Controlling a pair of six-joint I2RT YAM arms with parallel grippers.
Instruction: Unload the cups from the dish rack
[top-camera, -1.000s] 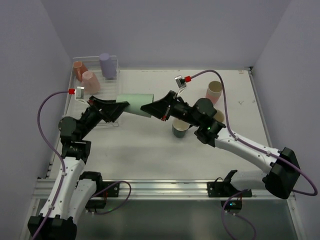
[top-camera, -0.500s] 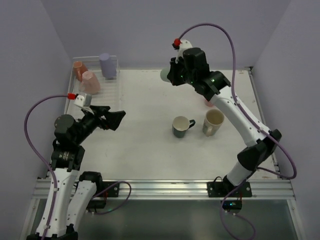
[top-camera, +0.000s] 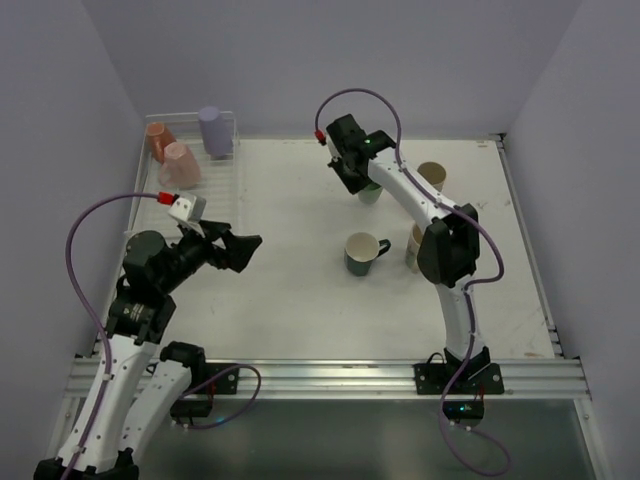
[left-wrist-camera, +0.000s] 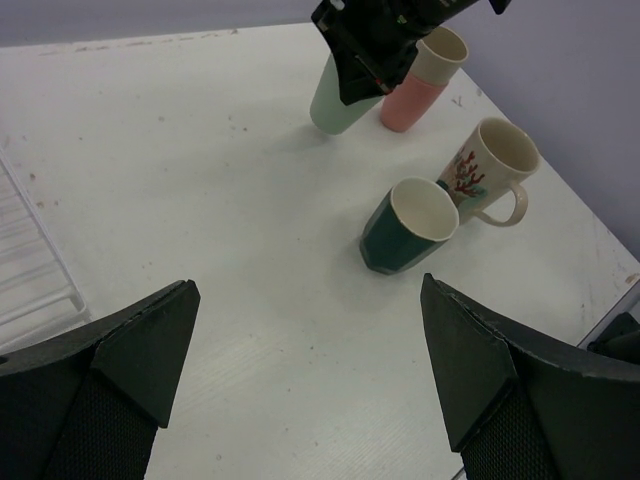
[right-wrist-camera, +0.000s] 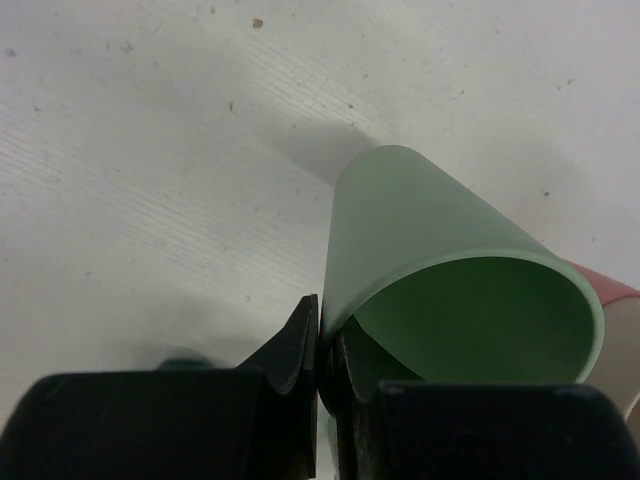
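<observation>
My right gripper is shut on the rim of a pale green cup, one finger inside and one outside. The green cup is held tilted just above the table's far side, next to a pink cup with a beige cup nested in it. Closer in are a dark green mug and a cream mug. My left gripper hangs open and empty over bare table right of the dish rack. The rack holds orange, pink and purple cups.
The right arm's forearm crosses above the cream mug and partly hides it in the top view. Purple walls close the table at the back and both sides. A corner of the rack's wire shows at the left wrist view's left edge.
The green cup passed from my left gripper to the right one, which carried it to the far side beside the pink cup. The left jaws opened wide and the arm drew back.
</observation>
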